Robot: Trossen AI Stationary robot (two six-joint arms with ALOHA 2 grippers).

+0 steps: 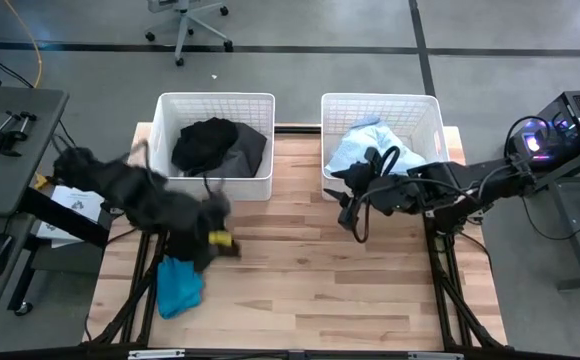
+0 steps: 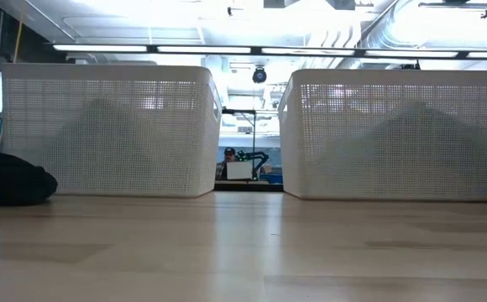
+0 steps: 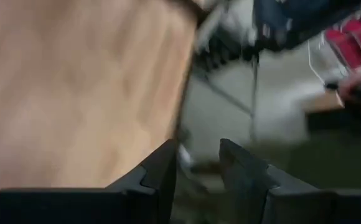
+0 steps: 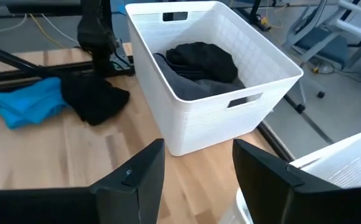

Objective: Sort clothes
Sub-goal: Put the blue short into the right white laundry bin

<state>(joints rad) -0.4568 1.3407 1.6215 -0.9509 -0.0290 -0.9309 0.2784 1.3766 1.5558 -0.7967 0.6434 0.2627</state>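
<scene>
Baskets: left one (image 1: 169,105) holds black clothes (image 1: 207,143); right one (image 1: 432,110) pale blue (image 1: 355,150).

From overhead we look straight down on the table (image 1: 300,250); at tabletop level we face both baskets (image 2: 109,126), which the right wrist also sees.

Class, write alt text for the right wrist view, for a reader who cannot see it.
A white slatted basket on a wooden table holds black and grey clothes. Beside it on the table lie a black garment and a turquoise garment. The right pincer shows in the foreground, its fingers open and empty.
</scene>
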